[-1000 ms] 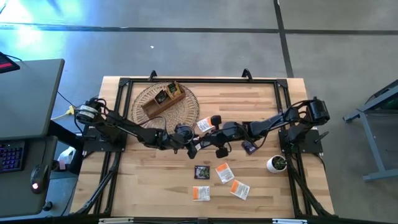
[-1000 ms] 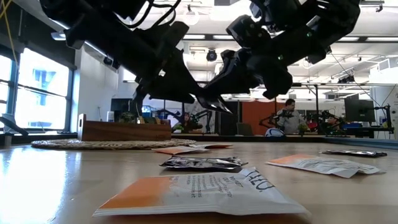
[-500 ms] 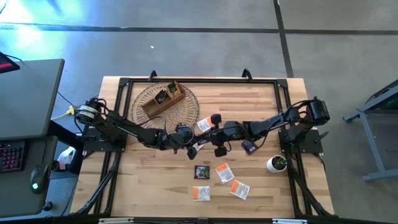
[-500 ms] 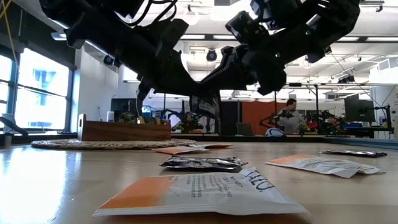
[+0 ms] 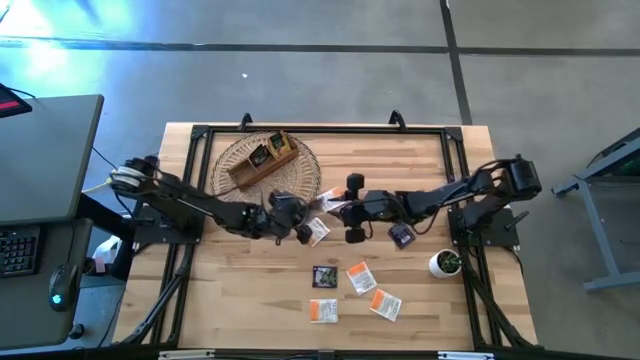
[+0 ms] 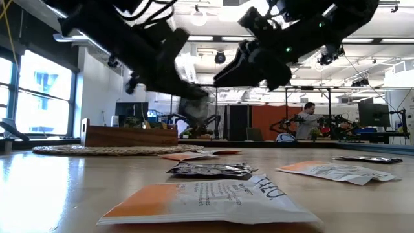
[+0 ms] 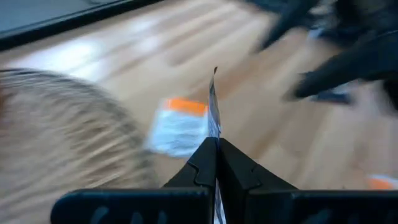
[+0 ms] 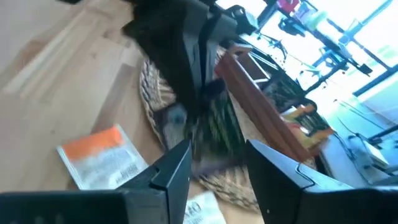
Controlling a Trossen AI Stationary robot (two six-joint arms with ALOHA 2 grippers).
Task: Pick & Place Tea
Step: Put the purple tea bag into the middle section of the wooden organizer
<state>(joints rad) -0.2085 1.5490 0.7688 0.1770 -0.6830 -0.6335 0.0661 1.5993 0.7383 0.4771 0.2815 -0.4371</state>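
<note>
My left gripper [image 5: 305, 230] is shut on one tea sachet [image 5: 318, 231], held above the middle of the table; in the left wrist view the sachet [image 7: 214, 106] shows edge-on. My right gripper [image 5: 335, 208] stands open just to its right and touches nothing; its fingers [image 8: 180, 168] frame the left gripper. A white-and-orange sachet [image 5: 326, 200] lies flat on the table below them. Several more sachets lie flat nearer the front: a dark one [image 5: 325, 276], white-and-orange ones [image 5: 359, 277] [image 5: 385, 304]. Another dark one [image 5: 402, 235] lies to the right. My left gripper pinches the sachet by one edge [image 7: 216, 144] between its two fingertips. The fingers reach slanting from the table's left. The sachet stands on edge out of the fingertips, lifted clear of the table.
A brown wooden divided box [image 5: 262, 160] sits on a round woven mat [image 5: 300, 160] at the far left. A small white pot with a plant [image 5: 445, 263] stands at the right. A black frame [image 5: 320, 130] borders the table. People show in the room beyond.
My left gripper has shut on the sachet that hung between the two grippers, and my right gripper has opened and let it go. The left gripper now holds the sachet close beside the right gripper.
</note>
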